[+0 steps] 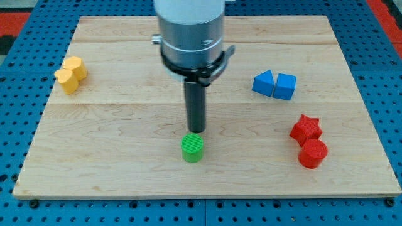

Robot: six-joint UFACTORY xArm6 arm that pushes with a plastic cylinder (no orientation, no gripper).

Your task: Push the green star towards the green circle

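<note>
The green circle (193,148) stands on the wooden board (125,163) a little below the middle. My tip (196,131) is at the end of the dark rod, just above the green circle in the view, close to or touching its top edge. No green star shows in the camera view; the arm's grey body (190,31) covers part of the board's top middle.
Two yellow blocks (70,74) sit together at the view's left. A blue triangle (263,83) and a blue cube (285,86) sit at the right. A red star (306,129) and a red circle (313,153) sit at the lower right. Blue pegboard surrounds the board.
</note>
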